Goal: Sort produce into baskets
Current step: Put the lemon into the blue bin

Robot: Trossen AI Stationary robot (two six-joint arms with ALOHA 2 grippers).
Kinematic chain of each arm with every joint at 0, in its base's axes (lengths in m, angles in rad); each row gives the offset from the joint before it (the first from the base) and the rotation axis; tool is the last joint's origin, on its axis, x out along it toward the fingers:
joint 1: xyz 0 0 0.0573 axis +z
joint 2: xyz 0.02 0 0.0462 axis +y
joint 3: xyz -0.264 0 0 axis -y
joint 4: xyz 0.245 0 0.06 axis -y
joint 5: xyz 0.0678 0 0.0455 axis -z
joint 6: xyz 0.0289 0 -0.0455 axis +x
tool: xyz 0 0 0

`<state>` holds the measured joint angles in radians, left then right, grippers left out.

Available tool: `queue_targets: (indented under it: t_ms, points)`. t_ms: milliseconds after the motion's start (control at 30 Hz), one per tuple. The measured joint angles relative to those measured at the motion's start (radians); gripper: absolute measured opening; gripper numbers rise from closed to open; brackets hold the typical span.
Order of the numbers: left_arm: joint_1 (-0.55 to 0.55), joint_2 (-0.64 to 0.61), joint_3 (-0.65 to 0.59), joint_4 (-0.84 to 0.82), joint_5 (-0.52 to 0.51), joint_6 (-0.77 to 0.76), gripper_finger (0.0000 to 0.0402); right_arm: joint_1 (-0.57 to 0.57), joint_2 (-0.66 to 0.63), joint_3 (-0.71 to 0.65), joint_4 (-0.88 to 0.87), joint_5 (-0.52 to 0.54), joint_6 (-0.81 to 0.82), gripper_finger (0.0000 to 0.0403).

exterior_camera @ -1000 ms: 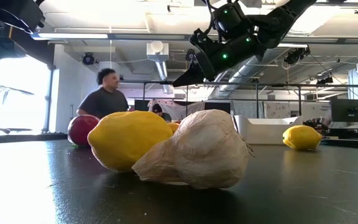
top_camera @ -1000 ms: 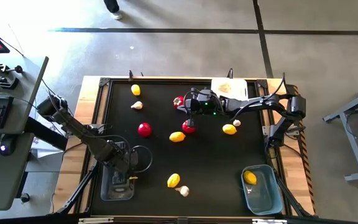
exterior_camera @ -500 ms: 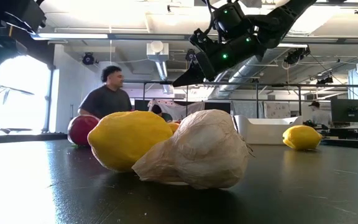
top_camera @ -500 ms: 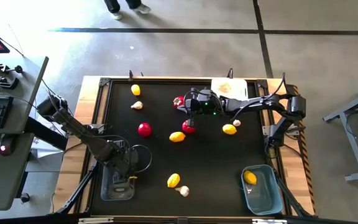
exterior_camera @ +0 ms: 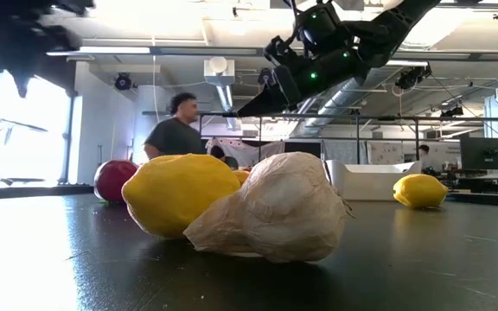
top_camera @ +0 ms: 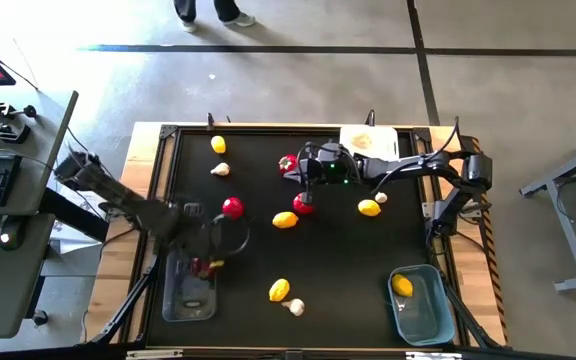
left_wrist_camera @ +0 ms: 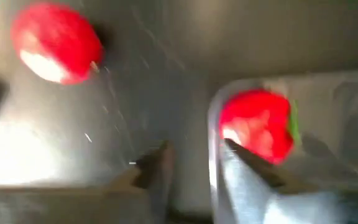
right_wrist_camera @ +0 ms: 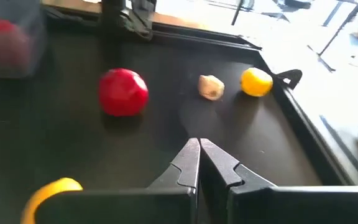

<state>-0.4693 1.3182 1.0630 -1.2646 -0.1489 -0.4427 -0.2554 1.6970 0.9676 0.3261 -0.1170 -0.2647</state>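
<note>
My left gripper (left_wrist_camera: 194, 149) is open and points down above the far end of the clear basket (top_camera: 188, 292), where a red piece (left_wrist_camera: 257, 124) lies. Another red piece (top_camera: 232, 207) rests on the mat just beyond it. Near mid-table, my right gripper (right_wrist_camera: 199, 146) hovers shut over a red piece (top_camera: 303, 205). Yellow pieces (top_camera: 284, 220), garlic bulbs (top_camera: 221, 169) and a red piece (top_camera: 287, 163) lie scattered on the black mat. One yellow piece (top_camera: 402, 286) sits in the blue-grey basket (top_camera: 423, 318). The white basket (top_camera: 370, 141) stands at the far edge.
Close to the low camera lie a yellow piece (exterior_camera: 180, 194) and a garlic bulb (exterior_camera: 271, 212), near the table's front edge. A raised rim (top_camera: 158, 200) frames the mat. A person (exterior_camera: 175, 134) walks in the room behind the table.
My left gripper has risen from over the clear basket and moved toward the table's far edge and a little to the right, turning slightly. The red piece now shows lying in that basket. My right arm has kept still.
</note>
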Motion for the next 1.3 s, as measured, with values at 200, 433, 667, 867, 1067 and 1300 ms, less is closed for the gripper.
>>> queue_targets:
  t_ms: [200, 433, 667, 867, 1067, 1300]
  points:
    - [0.268, -0.138, 0.0, 0.186, -0.003, 0.247, 0.001, 0.0, 0.002, 0.0, 0.059, -0.006, 0.003, 0.0]
    - [0.614, -0.189, 0.0, 0.285, 0.114, 0.429, 0.0002, 0.0, 0.013, 0.0, 0.081, 0.015, 0.044, 0.0]
    - [0.905, -0.075, 0.0, 0.346, 0.114, 0.424, 0.0001, -0.021, 0.03, -0.001, 0.09, 0.069, 0.086, 0.0]
    - [1.037, 0.016, 0.0, 0.419, 0.044, 0.356, 0.0001, -0.037, 0.031, -0.001, 0.054, 0.136, 0.092, 0.0]
    - [1.132, 0.101, 0.0, 0.466, -0.09, 0.247, 0.0022, -0.06, 0.031, -0.001, 0.032, 0.14, 0.091, 0.0]
    - [1.226, 0.231, 0.0, 0.47, -0.098, 0.129, 0.01, -0.095, 0.031, -0.001, 0.01, 0.112, 0.085, 0.0]
